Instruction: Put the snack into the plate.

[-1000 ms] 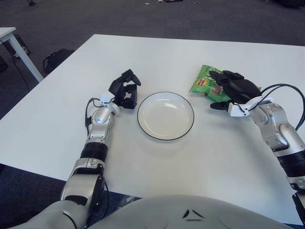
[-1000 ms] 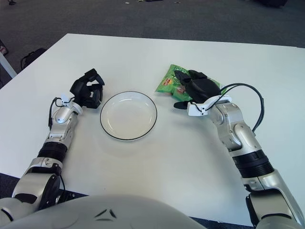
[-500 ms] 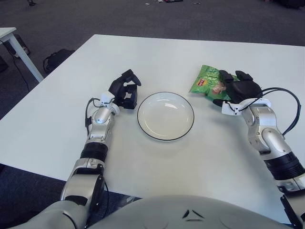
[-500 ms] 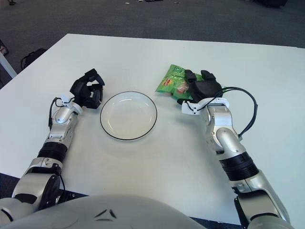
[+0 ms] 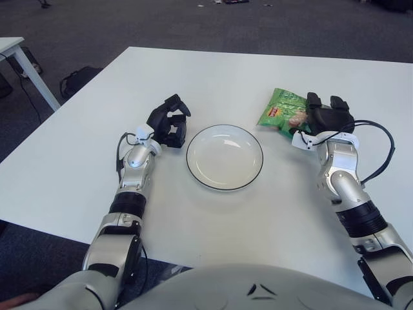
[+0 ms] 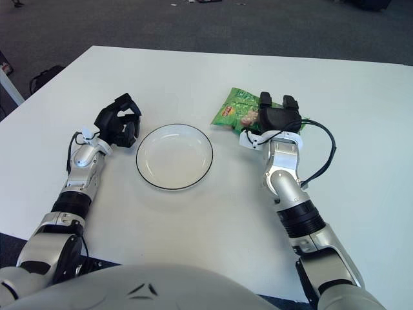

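Observation:
The snack is a green bag (image 5: pixel 281 110) lying flat on the white table, to the right of the plate. The plate (image 5: pixel 224 157) is white with a dark rim, empty, at the table's middle. My right hand (image 5: pixel 328 116) lies over the bag's right end, fingers stretched forward on top of it, not closed around it. The right part of the bag is hidden under the hand. My left hand (image 5: pixel 169 123) rests left of the plate with fingers curled, holding nothing.
The white table (image 5: pixel 213 77) reaches far ahead and to both sides. A cable loops from my right wrist (image 5: pixel 381 155). Dark floor lies beyond the table, with another table's corner (image 5: pixel 10 45) at the far left.
My right hand has shifted right and turned over the bag's right end, and the forearm has swung in under it. The left hand, plate and bag have not moved.

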You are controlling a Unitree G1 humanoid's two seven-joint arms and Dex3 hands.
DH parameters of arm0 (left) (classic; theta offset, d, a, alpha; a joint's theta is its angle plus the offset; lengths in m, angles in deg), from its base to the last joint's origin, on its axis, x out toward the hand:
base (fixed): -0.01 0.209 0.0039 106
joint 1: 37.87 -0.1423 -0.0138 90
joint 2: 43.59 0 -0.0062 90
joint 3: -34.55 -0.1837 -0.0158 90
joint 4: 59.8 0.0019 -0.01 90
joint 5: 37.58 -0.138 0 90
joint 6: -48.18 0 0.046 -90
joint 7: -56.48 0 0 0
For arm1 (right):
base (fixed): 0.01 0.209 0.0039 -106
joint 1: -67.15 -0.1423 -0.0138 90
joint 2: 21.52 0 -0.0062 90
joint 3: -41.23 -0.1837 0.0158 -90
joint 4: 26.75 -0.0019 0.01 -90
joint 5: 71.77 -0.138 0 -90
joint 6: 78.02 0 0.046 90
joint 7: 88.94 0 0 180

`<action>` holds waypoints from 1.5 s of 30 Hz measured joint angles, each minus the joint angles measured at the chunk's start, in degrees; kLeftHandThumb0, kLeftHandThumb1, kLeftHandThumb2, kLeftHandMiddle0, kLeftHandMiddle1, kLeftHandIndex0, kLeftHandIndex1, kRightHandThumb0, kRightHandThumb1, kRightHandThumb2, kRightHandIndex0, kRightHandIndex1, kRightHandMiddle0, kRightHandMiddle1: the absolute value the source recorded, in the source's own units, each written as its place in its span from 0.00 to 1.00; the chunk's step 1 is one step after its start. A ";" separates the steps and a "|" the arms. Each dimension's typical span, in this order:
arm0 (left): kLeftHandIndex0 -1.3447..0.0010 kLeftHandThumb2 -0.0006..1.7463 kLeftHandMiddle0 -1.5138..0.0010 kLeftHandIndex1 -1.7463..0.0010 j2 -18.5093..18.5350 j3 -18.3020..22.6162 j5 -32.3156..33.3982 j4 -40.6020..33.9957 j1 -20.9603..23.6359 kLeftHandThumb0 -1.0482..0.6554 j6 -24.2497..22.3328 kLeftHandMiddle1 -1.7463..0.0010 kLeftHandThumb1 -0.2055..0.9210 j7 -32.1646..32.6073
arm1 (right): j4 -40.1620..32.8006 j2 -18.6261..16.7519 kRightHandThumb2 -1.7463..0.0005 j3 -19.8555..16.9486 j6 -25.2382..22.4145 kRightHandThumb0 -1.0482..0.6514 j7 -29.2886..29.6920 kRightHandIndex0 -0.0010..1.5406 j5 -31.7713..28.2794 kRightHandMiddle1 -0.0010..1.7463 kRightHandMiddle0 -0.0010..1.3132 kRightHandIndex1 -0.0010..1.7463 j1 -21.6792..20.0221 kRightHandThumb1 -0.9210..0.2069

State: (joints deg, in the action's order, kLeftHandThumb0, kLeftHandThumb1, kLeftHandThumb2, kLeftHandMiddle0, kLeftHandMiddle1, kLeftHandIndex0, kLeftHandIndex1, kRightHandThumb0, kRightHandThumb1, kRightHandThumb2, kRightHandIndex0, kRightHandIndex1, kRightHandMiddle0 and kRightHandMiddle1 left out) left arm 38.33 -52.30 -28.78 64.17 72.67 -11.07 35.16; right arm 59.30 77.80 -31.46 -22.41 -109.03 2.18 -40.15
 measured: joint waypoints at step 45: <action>0.58 0.72 0.22 0.00 -0.84 2.11 1.55 4.90 2.27 0.34 6.36 0.00 0.51 -1.40 | 27.91 4.82 0.61 0.87 12.37 0.12 -2.78 0.00 -16.37 0.64 0.00 0.53 -17.38 0.00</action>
State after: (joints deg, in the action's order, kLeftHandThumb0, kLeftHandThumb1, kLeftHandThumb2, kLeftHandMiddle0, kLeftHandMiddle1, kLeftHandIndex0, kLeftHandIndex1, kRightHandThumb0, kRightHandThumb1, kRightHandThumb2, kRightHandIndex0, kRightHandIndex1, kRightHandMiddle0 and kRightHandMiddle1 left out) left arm 37.49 -50.19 -27.23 69.06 74.95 -4.72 33.75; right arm 87.22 82.62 -30.58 -10.03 -111.80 -14.18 -57.54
